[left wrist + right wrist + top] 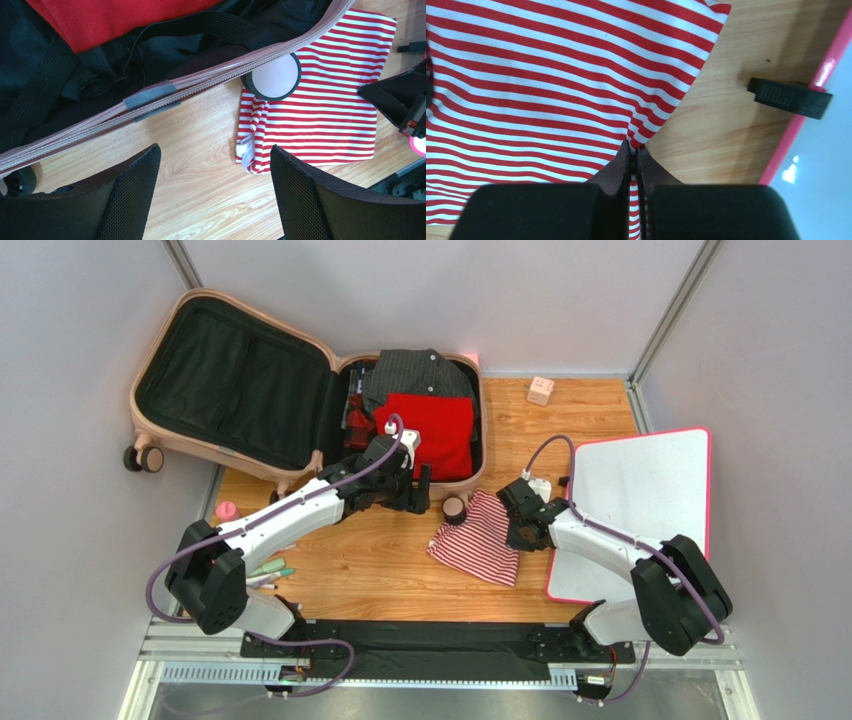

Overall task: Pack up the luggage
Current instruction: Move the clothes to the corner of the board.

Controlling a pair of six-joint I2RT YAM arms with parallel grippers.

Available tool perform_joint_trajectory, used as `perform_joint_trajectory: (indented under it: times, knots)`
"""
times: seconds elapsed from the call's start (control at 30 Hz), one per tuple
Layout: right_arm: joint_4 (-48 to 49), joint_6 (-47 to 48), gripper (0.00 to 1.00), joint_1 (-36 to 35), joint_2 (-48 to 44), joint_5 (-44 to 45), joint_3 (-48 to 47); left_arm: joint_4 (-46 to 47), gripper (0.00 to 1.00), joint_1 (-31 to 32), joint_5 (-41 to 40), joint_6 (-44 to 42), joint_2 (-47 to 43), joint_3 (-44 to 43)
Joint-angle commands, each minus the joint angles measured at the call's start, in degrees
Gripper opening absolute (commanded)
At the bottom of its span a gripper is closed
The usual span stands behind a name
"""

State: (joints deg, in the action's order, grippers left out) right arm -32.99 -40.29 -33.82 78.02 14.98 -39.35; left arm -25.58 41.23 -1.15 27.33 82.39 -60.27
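The luggage (230,380) lies open at the far left of the table (380,570). Its black-lined lid is thrown back to the left past the table edge, and its other half rests on the wood. In that half lie a red garment (435,430) and, farther back, a dark striped shirt (410,370).

The left gripper (415,490) hangs just above the suitcase's near rim with its jaws spread wide and nothing between them; the left wrist view shows bare wood and a corner of striped cloth below the gap.

A small round container (455,508) with a black rim sits against that rim and touches the far corner of a red-and-white striped cloth (480,540).

The right gripper (518,530) is closed on the cloth's right edge, pinching a fold of the fabric (633,152). A white board (640,500) with a pink rim lies to the right, and a wooden block (540,390) sits at the far edge.
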Motion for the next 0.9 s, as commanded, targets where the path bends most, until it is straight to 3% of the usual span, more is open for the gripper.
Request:
perform_joint_trajectory:
  times: [0.0, 0.47, 0.87]
  knots:
    - [-4.4, -2.2, 0.0, 0.2, -2.4, 4.3, 0.0, -0.4, 0.86, 0.1, 0.0, -1.8, -2.5, -1.4]
    - [-12.6, -4.1, 0.0, 0.2, -8.8, 2.8, 3.9, 4.7, 0.87, 1.3, 8.9, -4.2, -6.5, 7.4]
    - [-7.3, -2.5, 0.0, -4.4, -7.7, -5.2, 5.9, 19.5, 0.86, 3.2, 19.3, 2.5, 0.5, 14.7]
